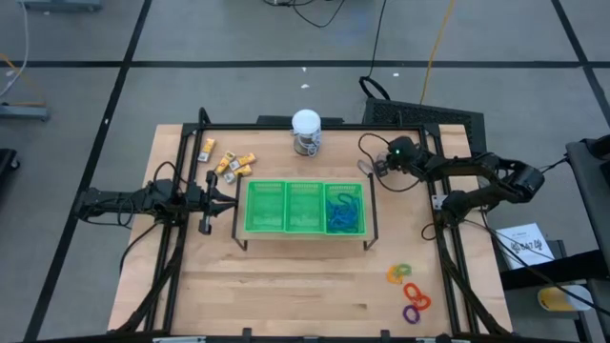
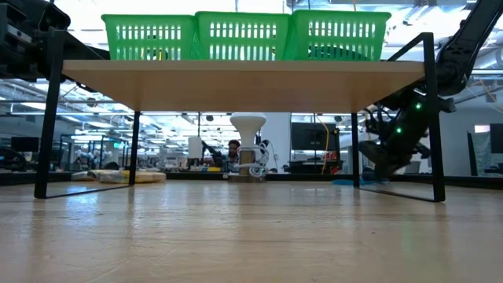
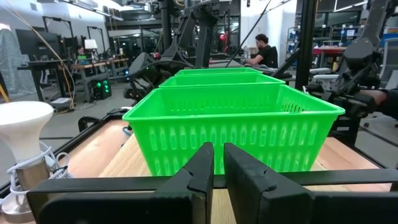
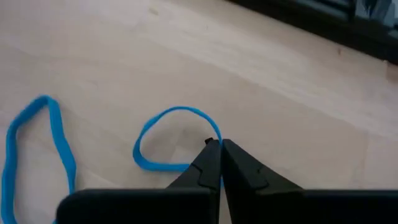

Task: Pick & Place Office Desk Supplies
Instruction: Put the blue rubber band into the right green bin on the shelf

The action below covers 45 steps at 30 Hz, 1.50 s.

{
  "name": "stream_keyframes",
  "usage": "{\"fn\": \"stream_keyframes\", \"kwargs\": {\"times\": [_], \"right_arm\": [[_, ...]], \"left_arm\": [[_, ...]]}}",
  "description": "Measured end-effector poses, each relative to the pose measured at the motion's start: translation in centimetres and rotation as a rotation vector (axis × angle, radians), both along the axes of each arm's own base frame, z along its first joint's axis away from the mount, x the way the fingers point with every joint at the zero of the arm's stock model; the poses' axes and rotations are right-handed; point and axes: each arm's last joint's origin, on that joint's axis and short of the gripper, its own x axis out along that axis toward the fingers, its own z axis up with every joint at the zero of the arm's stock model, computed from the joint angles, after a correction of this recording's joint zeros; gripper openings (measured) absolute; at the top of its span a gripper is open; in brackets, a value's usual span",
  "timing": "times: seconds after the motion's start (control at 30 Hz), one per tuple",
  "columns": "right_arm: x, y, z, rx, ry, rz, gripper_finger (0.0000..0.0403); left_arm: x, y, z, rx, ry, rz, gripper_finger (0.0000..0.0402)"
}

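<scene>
1. While sorting is partly done, the high view shows the green tray (image 1: 305,207) mid-desk (image 1: 286,295): a heap of blue loops (image 1: 344,213) already fills the compartment nearest the right arm, and the other two look empty. Yellow-and-white blocks (image 1: 229,164) lie just beyond the tray's far corner on the left arm's side. Coloured rings (image 1: 410,291) lie well off the tray's near corner on the right arm's side. Both groups are left to do. A white-topped jar (image 1: 306,131) stands behind the tray. The right gripper (image 1: 374,166) is down just beyond the tray's far right corner. The left gripper (image 1: 232,198) waits just beside the tray's left end.
2. Low view: the tray sits on a raised wooden shelf on a black frame, with an open lab hall behind.
3. Left wrist view: jaws slightly open, holding nothing, pointed at the tray wall. A seated person (image 3: 263,50) is far behind the tray, among workstations.
4. Right wrist view: jaws pinched shut on one blue loop (image 4: 163,138) lying on pale wood, and a second blue loop (image 4: 34,149) lies nearby. These two loops are also not yet in the tray.
</scene>
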Motion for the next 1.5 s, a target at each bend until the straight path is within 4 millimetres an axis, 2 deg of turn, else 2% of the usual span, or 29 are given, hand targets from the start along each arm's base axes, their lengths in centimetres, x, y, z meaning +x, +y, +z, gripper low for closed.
{"fn": "stream_keyframes", "kwargs": {"times": [0.87,1.23,1.5], "right_arm": [[2.2,-0.5,3.0,-0.203,-0.283,0.148,0.0],[2.0,0.4,7.0,-0.305,-0.518,0.3,0.0],[2.2,2.9,10.2,-0.396,-0.682,0.466,0.0]], "left_arm": [[0.0,0.0,0.0,0.0,0.0,0.0,0.0045],[0.0,0.0,0.0,0.0,-0.001,0.0,0.0045],[0.0,0.0,0.0,0.0,-0.001,0.0,0.0045]]}}
